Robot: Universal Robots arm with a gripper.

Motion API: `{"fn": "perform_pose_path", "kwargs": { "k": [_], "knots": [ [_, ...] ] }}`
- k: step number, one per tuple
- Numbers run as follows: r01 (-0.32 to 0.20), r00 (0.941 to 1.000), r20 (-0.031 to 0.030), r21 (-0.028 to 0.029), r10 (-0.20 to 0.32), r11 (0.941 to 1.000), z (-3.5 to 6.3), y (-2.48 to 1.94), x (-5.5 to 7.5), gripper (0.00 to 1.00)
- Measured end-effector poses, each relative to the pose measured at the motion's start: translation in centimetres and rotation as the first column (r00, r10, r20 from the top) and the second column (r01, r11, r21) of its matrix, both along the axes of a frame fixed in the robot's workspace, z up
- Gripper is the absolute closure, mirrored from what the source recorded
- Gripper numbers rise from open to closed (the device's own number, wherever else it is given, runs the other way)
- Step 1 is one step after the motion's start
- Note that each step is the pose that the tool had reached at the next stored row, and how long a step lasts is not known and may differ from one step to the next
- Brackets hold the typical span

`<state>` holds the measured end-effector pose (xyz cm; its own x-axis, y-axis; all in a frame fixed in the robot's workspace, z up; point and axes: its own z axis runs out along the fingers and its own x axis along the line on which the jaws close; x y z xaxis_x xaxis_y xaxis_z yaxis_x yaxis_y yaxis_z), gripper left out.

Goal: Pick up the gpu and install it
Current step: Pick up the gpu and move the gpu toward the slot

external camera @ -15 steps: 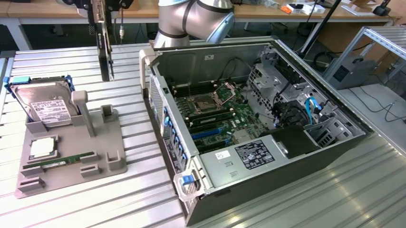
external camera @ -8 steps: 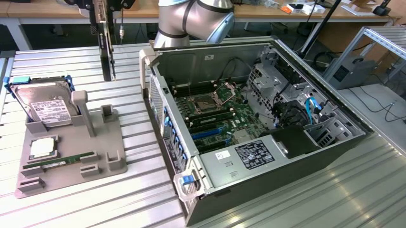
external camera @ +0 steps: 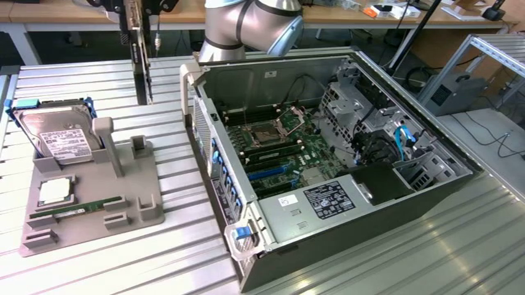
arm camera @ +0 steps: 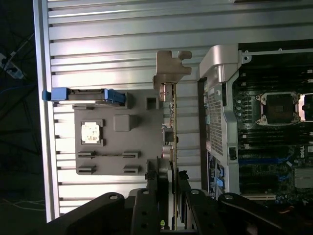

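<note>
Hand (external camera: 136,7) clenched on gpu (external camera: 142,58), gripping one end; card hangs upright, bracket end farthest from hand; wrist view shows it edge-on between the fingers (arm camera: 164,183). Gpu lifted clear of grey holder (external camera: 139,184); it sits over the ribbed surface (external camera: 98,80), between holder and open case (external camera: 271,77), outside the case. Holder carries hard drive (external camera: 58,138) standing on edge; memory stick (external camera: 78,210) stands on edge in slots on it. Motherboard (external camera: 279,147) exposed inside case.
</note>
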<state>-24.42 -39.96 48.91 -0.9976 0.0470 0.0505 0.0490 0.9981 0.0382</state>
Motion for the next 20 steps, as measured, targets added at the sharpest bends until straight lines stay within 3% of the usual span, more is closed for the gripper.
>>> {"fn": "perform_pose_path", "kwargs": {
  "k": [20],
  "knots": [
    [0.0,1.0,0.0,-0.0003,0.0,1.0,-0.42,0.0,1.4,0.73]
  ]
}}
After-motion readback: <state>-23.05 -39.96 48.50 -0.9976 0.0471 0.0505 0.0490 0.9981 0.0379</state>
